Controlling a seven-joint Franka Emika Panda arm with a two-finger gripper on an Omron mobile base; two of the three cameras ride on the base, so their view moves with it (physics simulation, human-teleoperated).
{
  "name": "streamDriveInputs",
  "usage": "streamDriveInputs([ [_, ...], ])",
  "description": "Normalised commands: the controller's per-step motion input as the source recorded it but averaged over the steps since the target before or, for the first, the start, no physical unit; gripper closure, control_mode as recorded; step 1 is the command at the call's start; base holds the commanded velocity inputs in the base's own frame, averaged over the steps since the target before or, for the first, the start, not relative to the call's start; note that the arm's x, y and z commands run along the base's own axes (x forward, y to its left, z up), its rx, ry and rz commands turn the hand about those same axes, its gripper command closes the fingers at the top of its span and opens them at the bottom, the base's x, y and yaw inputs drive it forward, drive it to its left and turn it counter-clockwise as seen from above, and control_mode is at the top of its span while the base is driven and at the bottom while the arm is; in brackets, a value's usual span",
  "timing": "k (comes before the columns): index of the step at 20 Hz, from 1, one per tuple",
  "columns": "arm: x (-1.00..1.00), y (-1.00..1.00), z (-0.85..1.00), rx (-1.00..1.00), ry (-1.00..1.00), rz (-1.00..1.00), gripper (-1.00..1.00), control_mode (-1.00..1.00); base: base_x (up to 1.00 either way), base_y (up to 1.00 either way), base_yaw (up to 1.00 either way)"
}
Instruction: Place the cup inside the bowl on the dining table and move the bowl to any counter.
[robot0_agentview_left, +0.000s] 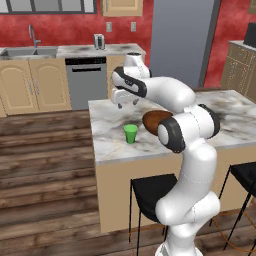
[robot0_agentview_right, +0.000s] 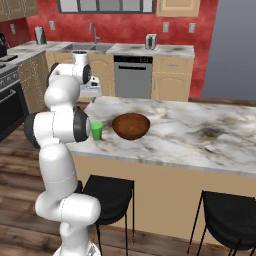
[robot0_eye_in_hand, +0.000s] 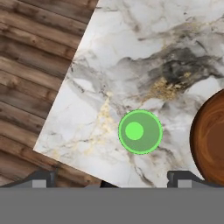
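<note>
My gripper: jaws wide apart, holding nothing, above the green cup | cup upright on dining table, beside brown bowl

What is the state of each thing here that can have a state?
cup: upright, empty, on the dining table, apart from the bowl.
bowl: upright, empty, on the dining table.
gripper: open, holding nothing, above the table.
</note>
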Motion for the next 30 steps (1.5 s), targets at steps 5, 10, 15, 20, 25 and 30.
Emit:
streamDriveInputs([
  [5, 0.0, 0.0, -0.05, 0.0, 0.11, 0.0, -1.0, -1.0, 0.0, 0.0, 0.0],
  [10, 0.0, 0.0, -0.03, 0.0, 0.06, 0.0, -1.0, -1.0, 0.0, 0.0, 0.0],
  [15, 0.05, 0.0, -0.06, 0.0, 0.03, 0.01, -1.0, -1.0, 0.0, 0.0, 0.0],
  [20, 0.01, -0.01, -0.14, -0.01, 0.03, 0.01, -1.0, -1.0, 0.0, 0.0, 0.0],
  [25, 0.0, -0.02, -0.16, -0.01, 0.01, 0.0, -1.0, -1.0, 0.0, 0.0, 0.0],
  [30, 0.08, -0.07, -0.06, -0.01, 0.0, 0.01, -1.0, -1.0, 0.0, 0.0, 0.0],
])
